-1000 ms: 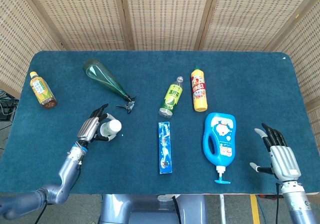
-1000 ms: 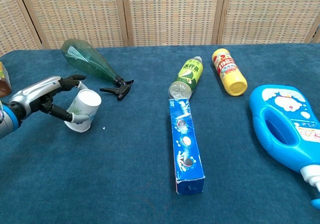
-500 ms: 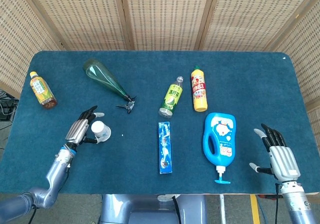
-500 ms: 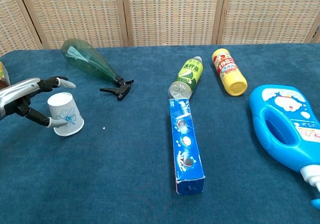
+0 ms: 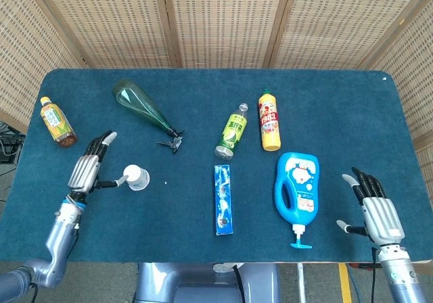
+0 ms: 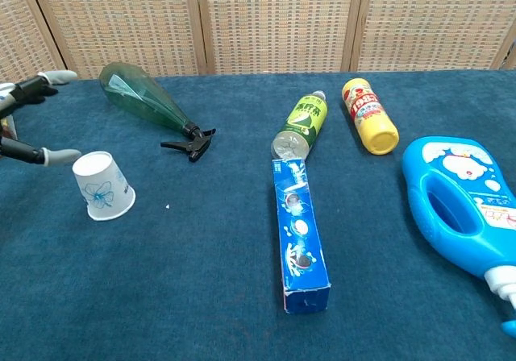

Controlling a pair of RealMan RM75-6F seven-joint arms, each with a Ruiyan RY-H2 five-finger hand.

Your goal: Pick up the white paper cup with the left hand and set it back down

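Note:
The white paper cup point(image 5: 137, 177) point(image 6: 102, 186) stands upside down on the blue table cloth, its blue print facing the chest camera. My left hand point(image 5: 88, 169) point(image 6: 26, 119) is open just to the cup's left, fingers spread, and it holds nothing. Its thumb tip lies very near the cup's side, with a small gap showing in the chest view. My right hand point(image 5: 375, 208) rests open near the table's front right corner, far from the cup; the chest view does not show it.
A green spray bottle point(image 5: 142, 108) lies behind the cup and a tea bottle point(image 5: 57, 122) at far left. A green drink bottle point(image 5: 232, 131), yellow bottle point(image 5: 269, 121), blue toothpaste box point(image 5: 223, 199) and blue detergent jug point(image 5: 297, 190) lie to the right.
My left hand let go of the cup, which was tilted in its grip and now stands upside down. The hand opened and drew back to the left. The right hand stayed still.

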